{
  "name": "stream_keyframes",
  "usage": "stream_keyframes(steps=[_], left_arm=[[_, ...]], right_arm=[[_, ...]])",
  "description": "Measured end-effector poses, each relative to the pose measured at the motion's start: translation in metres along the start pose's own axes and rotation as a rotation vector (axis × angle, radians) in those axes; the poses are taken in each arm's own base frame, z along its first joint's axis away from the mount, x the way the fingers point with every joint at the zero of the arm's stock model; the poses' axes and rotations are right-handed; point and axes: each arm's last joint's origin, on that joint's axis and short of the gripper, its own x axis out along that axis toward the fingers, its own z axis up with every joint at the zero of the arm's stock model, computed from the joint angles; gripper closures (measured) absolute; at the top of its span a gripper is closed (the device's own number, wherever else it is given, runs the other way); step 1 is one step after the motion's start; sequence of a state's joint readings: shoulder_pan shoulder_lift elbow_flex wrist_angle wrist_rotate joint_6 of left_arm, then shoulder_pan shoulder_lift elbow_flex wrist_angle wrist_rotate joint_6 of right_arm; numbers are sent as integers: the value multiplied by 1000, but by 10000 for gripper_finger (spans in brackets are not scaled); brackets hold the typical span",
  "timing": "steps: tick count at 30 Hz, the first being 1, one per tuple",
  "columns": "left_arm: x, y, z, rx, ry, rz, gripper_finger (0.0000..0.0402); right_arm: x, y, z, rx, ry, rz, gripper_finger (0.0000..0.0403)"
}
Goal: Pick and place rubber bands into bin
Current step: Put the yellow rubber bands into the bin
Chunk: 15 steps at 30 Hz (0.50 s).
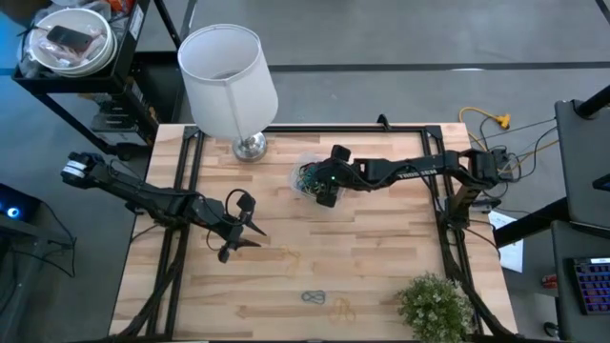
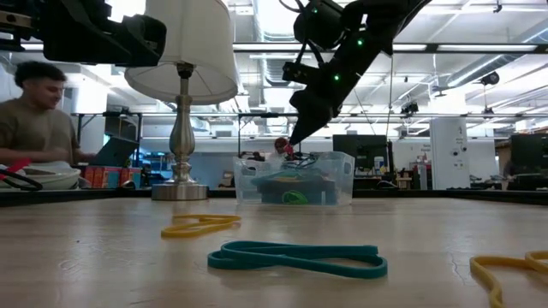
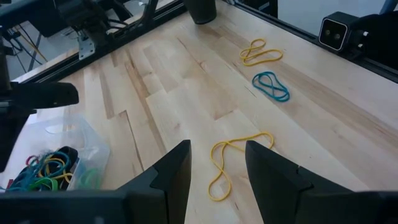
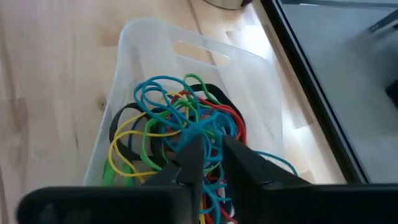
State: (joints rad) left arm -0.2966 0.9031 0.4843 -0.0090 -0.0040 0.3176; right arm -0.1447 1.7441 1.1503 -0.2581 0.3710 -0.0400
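The clear bin point(image 1: 310, 176) point(image 2: 295, 180) point(image 4: 186, 74) stands on the table's far middle and holds a tangle of coloured rubber bands point(image 4: 177, 134). My right gripper point(image 1: 322, 189) point(image 2: 293, 139) point(image 4: 212, 144) points down into the bin, with its fingers a narrow gap apart over the pile. My left gripper point(image 1: 250, 229) point(image 3: 217, 168) is open above the table. A yellow band point(image 3: 233, 163) point(image 1: 291, 257) lies flat ahead of it. A teal band point(image 3: 271, 86) point(image 1: 315, 297) point(image 2: 295, 257) and another yellow band point(image 3: 260, 51) point(image 1: 341, 307) lie near the table's near edge. My right gripper comes from above, its fingertips point(image 4: 194, 146) at the top of the pile of bands in the bin. Blue strands point(image 4: 186, 127) gather right at the tips. I cannot tell whether the tips touch a band.
A lamp with a white shade point(image 1: 227, 67) and metal base point(image 1: 250, 146) point(image 2: 180, 184) stands left of the bin. A small plant point(image 1: 434, 305) sits at the near right corner. Black frame rails point(image 1: 191, 191) run along the table's sides. A person point(image 2: 34, 111) sits beyond the far edge.
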Motion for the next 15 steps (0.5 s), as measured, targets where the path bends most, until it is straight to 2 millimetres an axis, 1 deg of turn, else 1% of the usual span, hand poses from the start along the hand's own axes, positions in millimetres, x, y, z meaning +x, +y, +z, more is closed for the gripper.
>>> stream_keyframes(steps=[5,8,11,15], left_arm=[[0,0,0,-6,2,-1,265],[0,-1,-2,-25,20,-7,265],[3,-2,-6,-27,62,-20,265],[13,-4,-12,-50,110,-34,265]], right_arm=[[0,0,0,7,1,4,295],[-1,3,0,-35,-2,18,272],[-4,12,0,-88,-11,37,261],[-11,29,1,-164,-27,69,261]])
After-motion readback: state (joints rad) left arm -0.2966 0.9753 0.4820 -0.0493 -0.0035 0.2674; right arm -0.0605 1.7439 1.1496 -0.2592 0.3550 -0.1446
